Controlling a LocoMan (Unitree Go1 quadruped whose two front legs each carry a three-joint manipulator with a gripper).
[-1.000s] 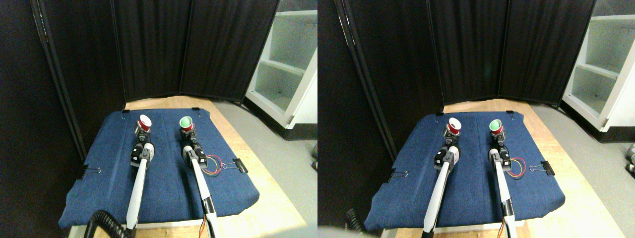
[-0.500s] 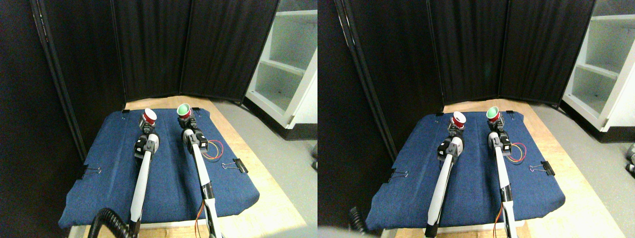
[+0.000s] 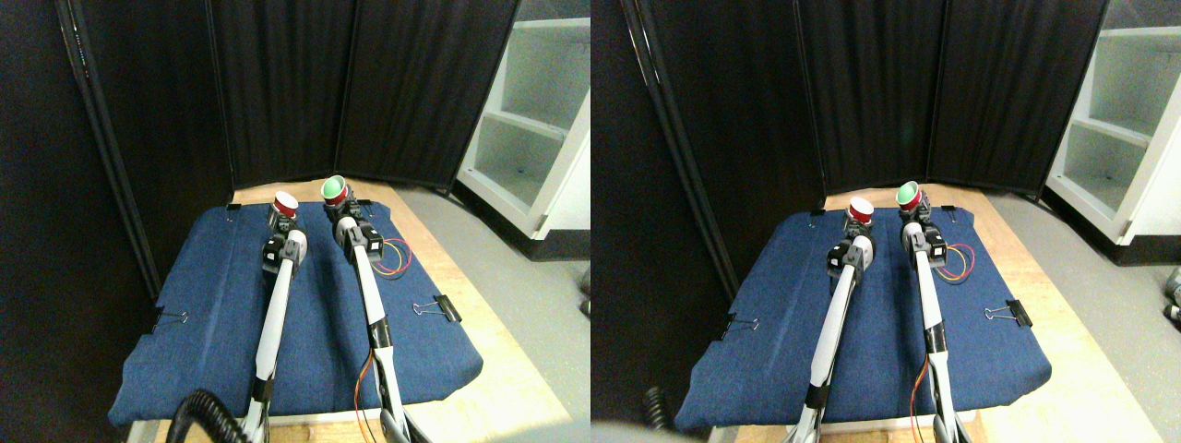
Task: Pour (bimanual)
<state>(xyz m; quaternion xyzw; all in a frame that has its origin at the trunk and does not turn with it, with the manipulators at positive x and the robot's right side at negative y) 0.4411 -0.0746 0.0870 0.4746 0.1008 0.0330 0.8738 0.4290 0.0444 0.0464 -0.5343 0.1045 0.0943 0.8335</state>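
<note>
A: Since a second ago both manipulators have stretched farther out toward twelve o'clock, carrying their cups up the cloth and closer together; the cups were farther apart before.

B: And in the single stereo view now?

A: The left gripper [image 3: 280,220] is closed around a red cup [image 3: 286,204] with a white inside, held above the far end of the blue cloth [image 3: 203,305]. The cup's mouth tips slightly toward one o'clock.

B: The other side?

A: The right gripper [image 3: 339,208] is clamped on a red cup with a green inside [image 3: 333,190], just at two o'clock from the first cup, near but apart. Its mouth leans toward ten o'clock, facing the left cup.

B: Anything else on the cloth?

A: A loop of red and yellow wires [image 3: 395,258] lies at four o'clock from the right gripper, and a black binder clip [image 3: 443,306] grips the cloth's right edge. Another clip [image 3: 159,318] sits on the left edge. Black curtains [image 3: 277,92] stand at twelve o'clock, a white shelf [image 3: 530,129] at two.
</note>
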